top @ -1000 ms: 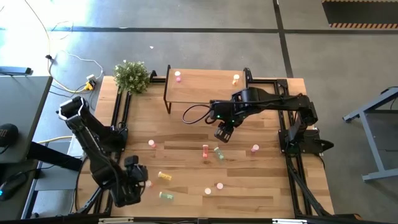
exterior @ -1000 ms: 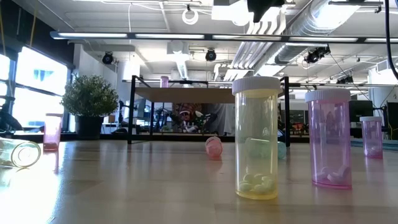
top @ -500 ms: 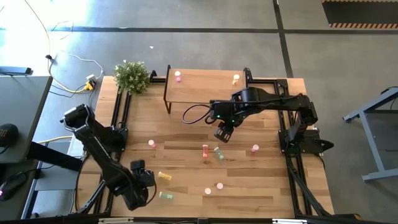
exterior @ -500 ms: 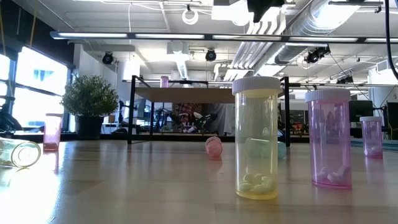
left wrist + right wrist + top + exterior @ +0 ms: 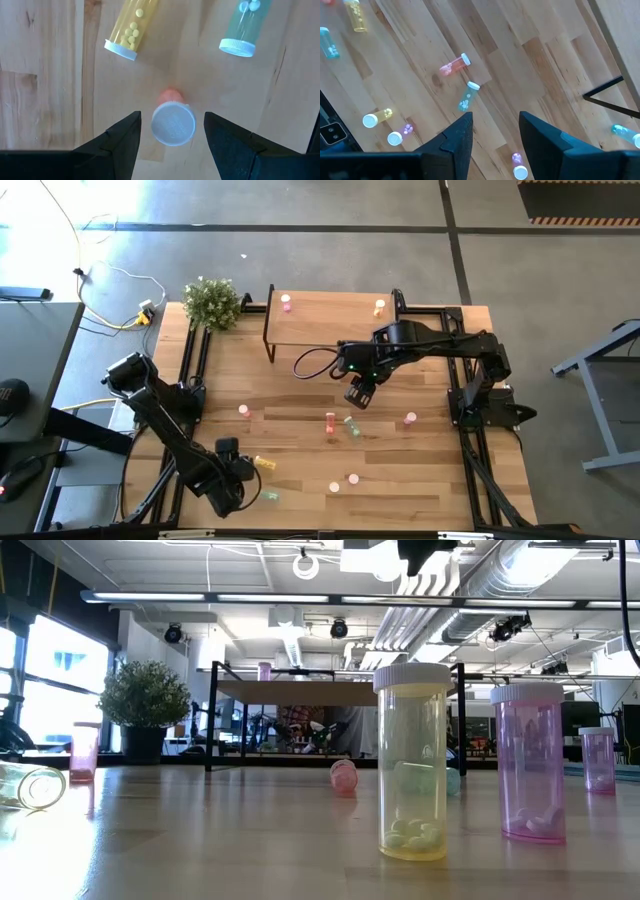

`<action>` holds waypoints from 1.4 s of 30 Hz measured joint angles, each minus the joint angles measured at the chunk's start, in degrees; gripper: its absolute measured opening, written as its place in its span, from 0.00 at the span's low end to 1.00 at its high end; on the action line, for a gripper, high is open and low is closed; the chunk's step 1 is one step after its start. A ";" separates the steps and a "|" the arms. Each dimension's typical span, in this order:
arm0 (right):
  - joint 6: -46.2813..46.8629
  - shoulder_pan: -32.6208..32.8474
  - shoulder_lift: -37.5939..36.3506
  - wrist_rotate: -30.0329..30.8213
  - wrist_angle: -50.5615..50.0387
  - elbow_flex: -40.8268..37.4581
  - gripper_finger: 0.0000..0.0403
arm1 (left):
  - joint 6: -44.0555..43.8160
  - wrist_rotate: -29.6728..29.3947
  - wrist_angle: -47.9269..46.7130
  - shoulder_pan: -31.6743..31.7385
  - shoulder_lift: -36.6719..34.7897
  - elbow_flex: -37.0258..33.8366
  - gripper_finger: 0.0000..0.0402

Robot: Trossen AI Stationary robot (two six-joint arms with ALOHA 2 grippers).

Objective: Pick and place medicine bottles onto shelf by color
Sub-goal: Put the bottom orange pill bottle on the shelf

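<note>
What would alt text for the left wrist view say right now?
The left pincer hangs open over an upright orange bottle with a white cap, seen from above between its dark fingers. Beyond lie a yellow pill bottle and a pale green bottle on wooden planks.

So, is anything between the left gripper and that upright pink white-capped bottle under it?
No. The left gripper hangs open straight above the upright pink bottle, a finger on each side. Nothing visible lies between them.

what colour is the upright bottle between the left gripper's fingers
Red-orange bottle with a white cap, clearest in the left wrist view.
</note>
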 joint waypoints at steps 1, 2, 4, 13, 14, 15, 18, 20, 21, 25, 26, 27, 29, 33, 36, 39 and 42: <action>0.00 0.00 0.00 0.00 0.00 0.00 0.38 | 0.00 -0.08 0.05 0.00 0.00 0.00 0.50; 0.00 0.00 0.00 0.00 0.00 0.00 0.38 | 0.00 -0.14 0.04 0.00 0.00 0.00 0.48; 0.00 0.00 0.00 0.00 0.00 0.00 0.38 | 0.00 -0.18 0.16 0.00 0.00 0.00 0.46; 0.00 0.00 0.00 0.00 0.00 0.00 0.38 | -0.15 -1.78 1.07 0.02 0.00 0.00 0.36; 0.00 0.00 0.00 0.00 0.00 0.00 0.38 | -0.17 -1.64 1.08 0.02 0.00 0.00 0.36; 0.00 0.00 0.00 0.00 0.00 0.00 0.38 | -0.14 -1.54 1.05 0.02 0.00 0.00 0.35; 0.00 0.00 0.00 0.00 0.00 0.00 0.38 | -0.07 -1.45 1.05 0.02 0.00 0.00 0.33; 0.00 0.00 0.00 0.00 0.00 0.00 0.38 | -0.06 -1.45 1.05 0.02 0.00 0.00 0.31; 0.00 0.00 0.00 0.00 0.00 0.00 0.38 | -0.07 -1.43 1.05 0.02 0.00 0.00 0.30; 0.00 0.00 0.00 0.00 0.00 0.00 0.38 | -0.21 -1.42 1.05 0.02 0.00 0.00 0.27; 0.00 0.00 0.00 0.00 0.00 0.00 0.38 | -0.22 -1.28 1.05 0.02 -0.02 0.00 0.27; 0.00 0.00 0.00 0.00 0.00 0.00 0.38 | -0.24 -1.02 1.06 0.02 -0.02 0.00 0.27; 0.00 0.00 0.00 0.00 0.00 0.00 0.38 | -0.19 -0.15 1.11 0.24 -0.03 0.00 0.28; 0.00 -0.15 0.00 0.00 0.00 0.00 0.38 | 0.27 3.19 1.14 1.57 -0.59 -0.02 0.29; 0.00 -0.44 0.00 0.00 0.00 0.00 0.38 | 2.17 4.27 1.13 3.56 -1.89 0.24 0.28; -0.69 -0.87 0.00 -0.02 0.00 0.00 0.38 | 4.47 4.06 1.12 6.32 -4.39 0.36 0.28; -2.01 -1.52 -0.32 0.02 0.00 0.00 0.38 | 6.77 3.37 0.99 9.83 -7.28 0.44 0.29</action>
